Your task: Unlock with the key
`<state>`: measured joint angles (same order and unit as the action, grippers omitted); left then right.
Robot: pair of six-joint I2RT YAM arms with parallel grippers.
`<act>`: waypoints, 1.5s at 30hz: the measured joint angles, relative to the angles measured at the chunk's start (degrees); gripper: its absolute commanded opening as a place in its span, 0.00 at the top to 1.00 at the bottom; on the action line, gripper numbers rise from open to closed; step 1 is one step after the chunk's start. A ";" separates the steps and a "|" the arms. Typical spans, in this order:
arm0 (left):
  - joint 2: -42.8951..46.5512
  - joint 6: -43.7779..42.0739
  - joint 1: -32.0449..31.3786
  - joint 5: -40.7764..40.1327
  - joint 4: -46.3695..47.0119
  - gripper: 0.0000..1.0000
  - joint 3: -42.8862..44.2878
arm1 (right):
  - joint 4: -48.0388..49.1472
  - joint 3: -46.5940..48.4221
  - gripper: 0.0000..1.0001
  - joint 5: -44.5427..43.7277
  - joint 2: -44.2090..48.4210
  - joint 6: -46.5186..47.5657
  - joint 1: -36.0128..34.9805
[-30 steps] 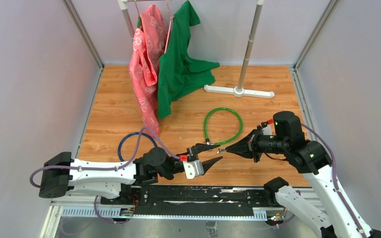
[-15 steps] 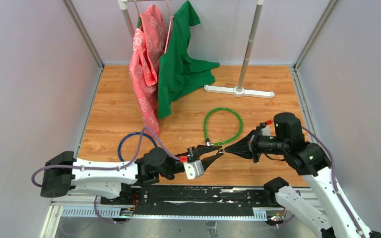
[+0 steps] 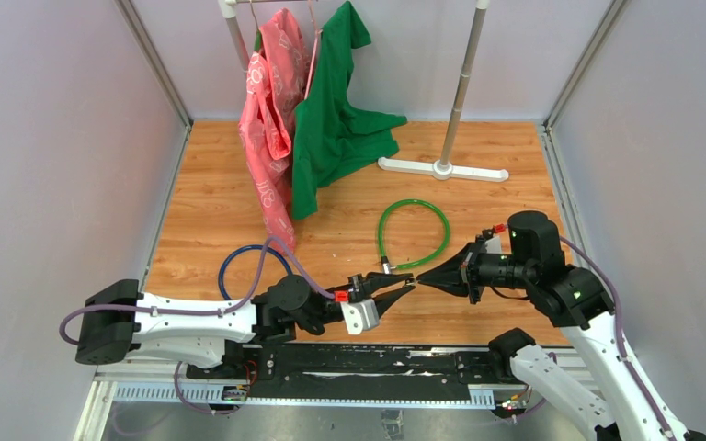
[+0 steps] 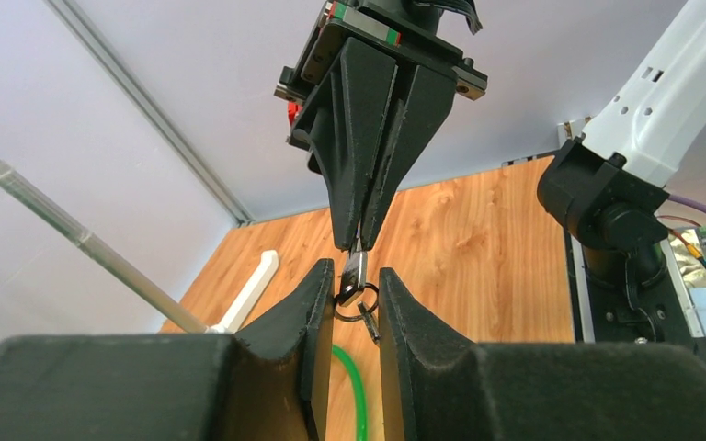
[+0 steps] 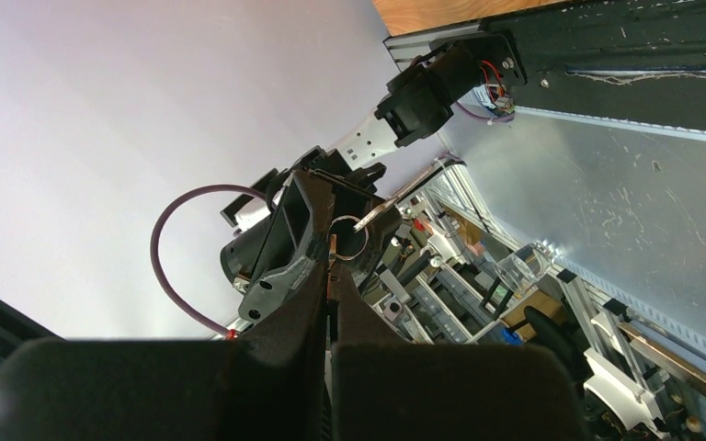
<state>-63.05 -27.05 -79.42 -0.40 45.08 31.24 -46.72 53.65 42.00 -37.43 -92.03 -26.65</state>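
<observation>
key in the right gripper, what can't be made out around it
- key: blade pinched inside the right gripper, left wrist view.
- key ring: contact with the left gripper unclear, too small from above.
- green cable lock: keyhole too small, top view.

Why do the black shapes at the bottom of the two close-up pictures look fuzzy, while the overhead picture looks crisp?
Left wrist: the left gripper is close to the lens and blurs toward the bottom edge, while the key beyond is sharp. Right wrist: the right gripper is likewise soft and dark against a bright wall. Top external: even light, faint shadows, everything in focus.
</observation>
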 measured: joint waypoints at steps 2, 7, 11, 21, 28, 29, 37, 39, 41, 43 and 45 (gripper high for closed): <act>-0.09 0.22 -0.09 -0.24 0.00 0.81 0.00 | 0.02 -0.11 1.00 0.00 0.07 -0.04 0.00; -0.13 0.70 -0.22 -0.87 -0.11 0.73 0.00 | 0.02 -0.28 1.00 0.00 0.04 -0.11 0.00; -0.13 0.76 -0.22 -1.40 -0.17 0.64 0.00 | 0.09 -0.59 1.00 0.02 0.15 -0.13 0.00; 0.28 1.46 -0.24 -1.77 -0.28 0.78 0.00 | 0.04 -1.53 1.00 0.00 0.31 -0.17 -0.02; 0.28 1.75 -0.57 -1.55 -0.74 0.94 0.00 | 0.50 -1.55 1.00 -0.02 0.31 -0.42 0.00; 0.28 1.79 -0.57 -1.57 -0.76 0.96 0.00 | 0.50 -1.55 1.00 -0.04 0.31 -0.42 0.00; 0.20 3.17 -0.59 -2.16 -3.96 1.00 1.64 | 0.50 -1.90 0.59 -1.22 1.49 -1.64 0.00; 0.20 4.31 -0.61 -2.95 -6.38 1.00 3.02 | 0.79 -2.23 0.29 -2.05 2.29 -2.05 -0.02; 0.22 5.90 -0.59 -4.66 -8.74 1.00 4.79 | 1.03 -2.58 0.21 -2.99 3.41 -2.14 -0.02; 0.33 7.34 -0.59 -6.05 -10.27 1.00 5.88 | 1.25 -2.62 0.18 -4.37 4.66 -2.43 -0.02; 0.81 9.35 -0.59 -7.93 -12.63 1.00 6.86 | 1.57 -2.62 0.16 -5.77 5.31 -1.81 -0.02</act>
<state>-62.24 -17.69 -80.01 -8.34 32.45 38.11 -45.15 51.03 36.23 -32.12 -93.84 -26.68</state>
